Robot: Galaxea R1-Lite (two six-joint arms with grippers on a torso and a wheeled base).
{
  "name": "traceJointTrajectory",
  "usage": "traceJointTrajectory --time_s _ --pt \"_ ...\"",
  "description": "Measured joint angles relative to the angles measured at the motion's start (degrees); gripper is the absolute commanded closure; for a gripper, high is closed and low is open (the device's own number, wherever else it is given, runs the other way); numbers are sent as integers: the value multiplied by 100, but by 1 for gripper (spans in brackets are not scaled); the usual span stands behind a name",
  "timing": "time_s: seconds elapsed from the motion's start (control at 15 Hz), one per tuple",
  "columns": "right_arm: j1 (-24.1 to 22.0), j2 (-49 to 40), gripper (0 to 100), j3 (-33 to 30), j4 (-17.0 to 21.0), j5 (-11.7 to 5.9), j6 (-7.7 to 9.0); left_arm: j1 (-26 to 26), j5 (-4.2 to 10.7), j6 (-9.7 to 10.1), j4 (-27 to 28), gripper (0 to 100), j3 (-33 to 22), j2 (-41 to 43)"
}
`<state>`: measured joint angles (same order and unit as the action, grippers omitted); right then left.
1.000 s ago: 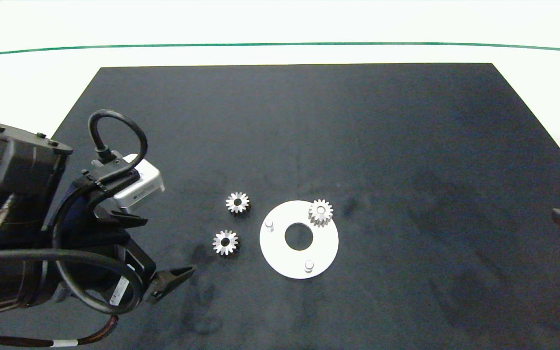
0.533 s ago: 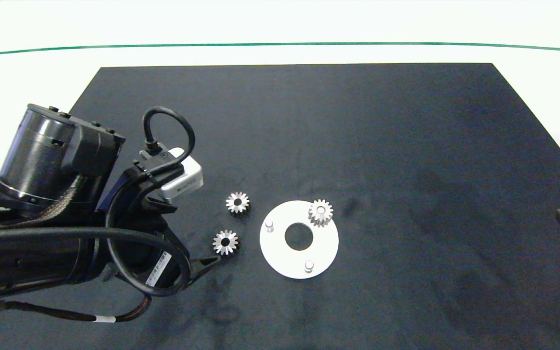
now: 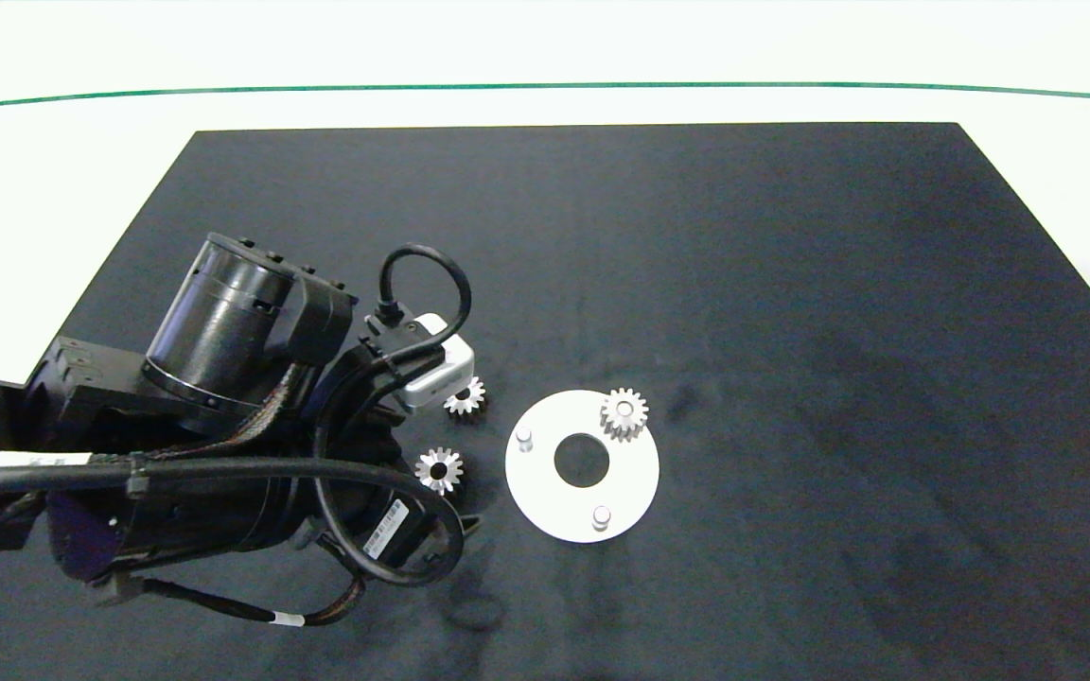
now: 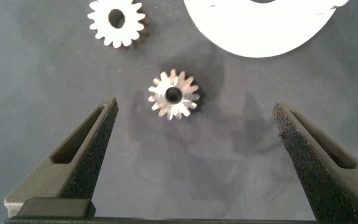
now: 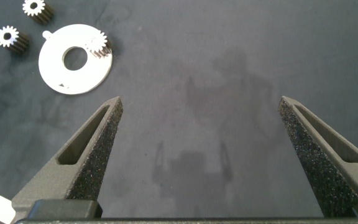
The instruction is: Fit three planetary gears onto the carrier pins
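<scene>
On the black mat [image 3: 696,284], the flat white round carrier disc with a large centre hole [image 3: 545,492] lay near the middle. One small silvery metal spur gear [image 3: 624,412] already sat on the pin at about one o'clock of the disc; the short whitish-grey pin at ten o'clock [image 3: 524,437] and the one at five o'clock [image 3: 601,515] stood bare. Two loose gears lay on the mat just beside the disc at nine to ten o'clock: the nearer loose gear [image 3: 438,470] and the farther loose gear [image 3: 467,397], partly hidden under the left wrist camera.

The left gripper [image 4: 194,134] hung over the nearer loose gear [image 4: 173,94], its grey fingers spread wide with nothing between them, the gear just beyond the fingertips and roughly centred between them. The right gripper [image 5: 201,134] was parked at the mat's three o'clock edge, fingers wide apart and empty.

The gear looked rigid, dense for its size and smooth, so likely to slip or tip. The best hold was probably across opposite teeth, low on its sides, keeping the centre hole level for the pin
</scene>
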<state>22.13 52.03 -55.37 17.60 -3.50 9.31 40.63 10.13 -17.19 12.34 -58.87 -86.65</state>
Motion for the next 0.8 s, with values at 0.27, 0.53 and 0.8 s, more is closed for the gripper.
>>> traceJointTrajectory --time_s 0.27,0.53,0.8 --pt "0 -55 0 -9 4 0 7 11 -10 5 -258 0 -119 -318" --pt "0 -62 0 -9 4 6 9 -37 -29 -56 -322 0 -150 -524" --pt "0 -63 0 -9 2 6 9 -179 -85 -63 -317 0 -122 -610"
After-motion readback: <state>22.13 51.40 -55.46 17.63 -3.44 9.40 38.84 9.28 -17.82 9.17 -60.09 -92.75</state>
